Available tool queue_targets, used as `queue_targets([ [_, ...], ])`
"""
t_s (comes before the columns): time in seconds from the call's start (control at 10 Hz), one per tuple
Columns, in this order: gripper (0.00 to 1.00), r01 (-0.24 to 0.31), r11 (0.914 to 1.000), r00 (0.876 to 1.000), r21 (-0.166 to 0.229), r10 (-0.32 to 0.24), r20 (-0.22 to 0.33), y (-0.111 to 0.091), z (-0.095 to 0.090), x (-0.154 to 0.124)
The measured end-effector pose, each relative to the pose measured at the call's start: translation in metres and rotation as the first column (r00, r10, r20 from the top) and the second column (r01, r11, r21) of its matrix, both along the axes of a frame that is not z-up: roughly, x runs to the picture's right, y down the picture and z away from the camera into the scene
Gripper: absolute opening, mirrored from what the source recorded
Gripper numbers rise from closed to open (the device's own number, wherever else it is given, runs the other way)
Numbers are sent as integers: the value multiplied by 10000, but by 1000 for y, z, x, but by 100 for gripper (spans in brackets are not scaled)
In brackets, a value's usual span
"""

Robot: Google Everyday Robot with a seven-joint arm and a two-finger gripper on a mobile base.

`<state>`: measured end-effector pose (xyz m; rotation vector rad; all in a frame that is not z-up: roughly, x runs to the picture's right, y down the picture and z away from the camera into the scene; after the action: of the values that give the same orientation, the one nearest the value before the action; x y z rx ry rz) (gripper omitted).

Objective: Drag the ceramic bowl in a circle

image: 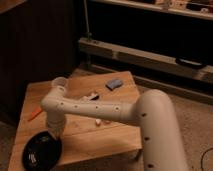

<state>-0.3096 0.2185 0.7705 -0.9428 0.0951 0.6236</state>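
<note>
**Bowl dragged to the worktop's near-left corner**

While the hand (55, 131) grips the far rim of the ceramic bowl (42, 150), fingers fully closed, the circular drag seems mid-course. Next, I judge, it must curve back inward, since the bowl overhangs the worktop (112, 135) edge. Round, tilted, the bowl has no long axis.

No legible text, label or number on anything in view.

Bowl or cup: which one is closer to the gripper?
The black bowl at the table's front left corner; the gripper is at its rim. The white cup stands farther back.
</note>
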Motion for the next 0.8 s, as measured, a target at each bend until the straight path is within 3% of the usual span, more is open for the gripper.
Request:
queue_targets([
  [0.4, 0, -326, 9993, 9995, 200, 327, -40, -42, 28, -37],
  [0.6, 0, -750, 9968, 9968, 263, 757, -261, -53, 37, -30],
  [0.8, 0, -1314, 9907, 9893, 355, 1333, -587, -58, 39, -4],
])
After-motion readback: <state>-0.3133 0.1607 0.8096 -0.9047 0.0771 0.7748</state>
